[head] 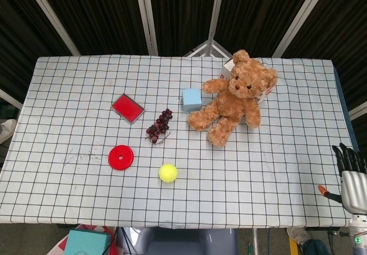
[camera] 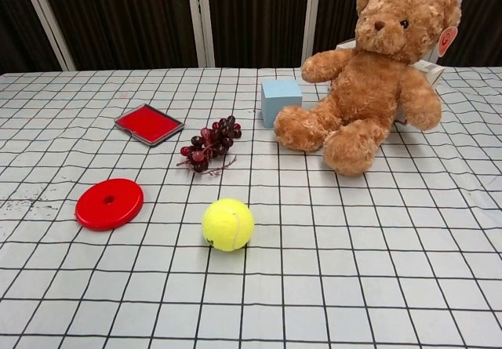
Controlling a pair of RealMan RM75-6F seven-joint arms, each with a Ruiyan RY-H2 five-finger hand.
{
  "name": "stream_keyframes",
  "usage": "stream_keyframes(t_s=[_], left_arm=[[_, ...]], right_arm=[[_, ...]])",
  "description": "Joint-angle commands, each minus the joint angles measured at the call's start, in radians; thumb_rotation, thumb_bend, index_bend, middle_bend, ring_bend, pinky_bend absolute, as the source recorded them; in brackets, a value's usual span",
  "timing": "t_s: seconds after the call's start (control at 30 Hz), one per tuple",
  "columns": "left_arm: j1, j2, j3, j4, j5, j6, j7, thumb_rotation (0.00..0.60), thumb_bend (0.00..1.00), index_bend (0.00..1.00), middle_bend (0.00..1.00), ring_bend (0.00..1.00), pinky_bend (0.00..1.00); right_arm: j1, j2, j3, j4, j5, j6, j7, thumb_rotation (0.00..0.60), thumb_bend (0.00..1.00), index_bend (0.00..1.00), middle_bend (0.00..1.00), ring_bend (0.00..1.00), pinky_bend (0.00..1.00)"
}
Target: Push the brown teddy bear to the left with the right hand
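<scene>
The brown teddy bear (head: pixel 234 97) (camera: pixel 369 74) sits upright at the back right of the checked table, leaning against a white box (head: pixel 229 66) (camera: pixel 421 69). My right hand (head: pixel 351 175) shows only in the head view, off the table's right front corner and far from the bear. Its dark fingers (head: pixel 346 155) point straight away from me, spread apart, with nothing in them. The chest view shows no hand. My left hand is in neither view.
A light blue cube (head: pixel 191 99) (camera: pixel 281 101) stands just left of the bear. Further left lie dark grapes (head: pixel 159 125) (camera: pixel 209 144), a red tray (head: pixel 127 107) (camera: pixel 149 123), a red disc (head: pixel 121 157) (camera: pixel 109 202) and a yellow tennis ball (head: pixel 168 172) (camera: pixel 227 224).
</scene>
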Motion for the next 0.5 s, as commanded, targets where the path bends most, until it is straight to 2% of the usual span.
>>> stream_keyframes(t_s=[0.03,0.2,0.5], left_arm=[[0.001,0.000,-0.001,-0.002,-0.009,-0.002,-0.005,0.600,0.18,0.22,0.00,0.01,0.14],[0.005,0.003,-0.006,0.003,-0.019,0.004,-0.022,0.600,0.18,0.22,0.00,0.01,0.14],[0.000,0.003,-0.011,0.008,-0.034,-0.009,-0.024,0.600,0.18,0.23,0.00,0.01,0.14]], right_arm=[[0.010,-0.009,0.005,-0.007,0.010,-0.030,0.066,0.600,0.10,0.00,0.00,0.00,0.00],[0.052,-0.025,0.041,0.004,0.053,-0.113,0.210,0.600,0.10,0.00,0.00,0.01,0.00],[0.202,-0.025,0.173,0.005,0.234,-0.414,0.489,0.600,0.10,0.00,0.02,0.06,0.00]])
